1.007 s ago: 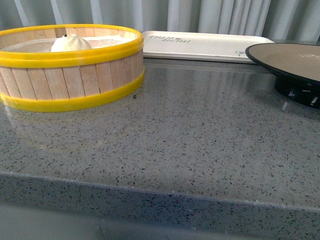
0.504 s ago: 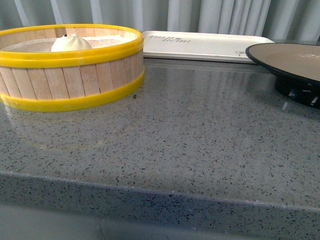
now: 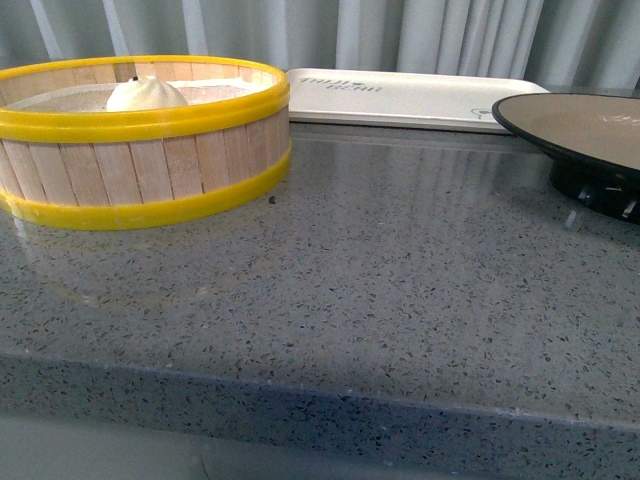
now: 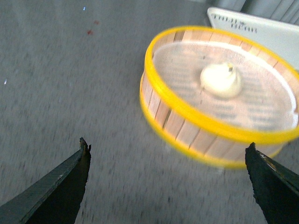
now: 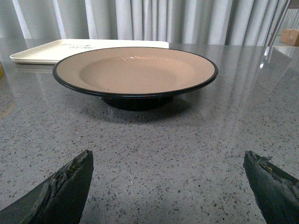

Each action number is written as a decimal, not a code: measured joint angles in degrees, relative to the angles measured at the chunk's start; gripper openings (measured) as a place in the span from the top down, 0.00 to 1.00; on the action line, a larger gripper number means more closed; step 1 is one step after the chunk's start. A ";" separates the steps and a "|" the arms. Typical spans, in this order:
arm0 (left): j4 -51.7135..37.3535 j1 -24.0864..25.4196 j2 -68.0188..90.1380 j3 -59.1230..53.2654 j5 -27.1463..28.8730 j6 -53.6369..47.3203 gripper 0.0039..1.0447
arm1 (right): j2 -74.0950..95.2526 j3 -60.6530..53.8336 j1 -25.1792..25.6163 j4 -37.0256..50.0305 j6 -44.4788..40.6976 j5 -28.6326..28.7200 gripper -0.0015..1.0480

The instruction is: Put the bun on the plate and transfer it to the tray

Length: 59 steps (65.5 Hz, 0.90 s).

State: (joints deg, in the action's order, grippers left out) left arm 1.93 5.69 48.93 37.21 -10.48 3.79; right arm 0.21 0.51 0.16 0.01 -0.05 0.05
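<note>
Front low, wrists nearer, sharing tray [image 3: 400, 97]

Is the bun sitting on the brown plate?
No, the bun lies inside the yellow-rimmed steamer basket, and the plate holds nothing.

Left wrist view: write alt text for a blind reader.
A white bun sits inside a yellow-rimmed wooden steamer basket on a grey countertop. The left gripper is open, empty, apart from the basket; a corner of the tray shows beyond it.

Steamer basket [image 3: 140, 170] on speckled counter [image 3: 400, 290] — curtain [image 3: 420, 30] behind.
</note>
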 joint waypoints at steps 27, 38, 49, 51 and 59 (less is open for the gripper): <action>3.21 -16.31 31.36 31.82 8.61 -3.98 0.06 | 0.00 0.00 0.00 0.00 0.00 0.02 0.08; 6.80 -17.11 39.12 36.96 11.85 -5.25 0.06 | 0.00 0.00 0.00 0.00 0.00 0.00 0.08; 9.64 -17.57 42.31 39.04 11.98 -4.66 0.06 | 0.00 0.00 0.00 0.00 0.00 0.02 0.08; 10.05 -17.75 42.40 39.12 11.74 -4.33 0.06 | 0.00 0.00 0.00 0.00 0.00 0.00 0.08; 11.04 -18.56 42.82 39.34 11.85 -4.11 0.06 | 0.00 0.00 0.00 0.00 0.00 0.00 0.08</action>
State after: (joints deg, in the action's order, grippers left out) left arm 12.97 -12.86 91.74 76.55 1.37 -0.32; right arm 0.21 0.51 0.16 0.01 -0.05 0.05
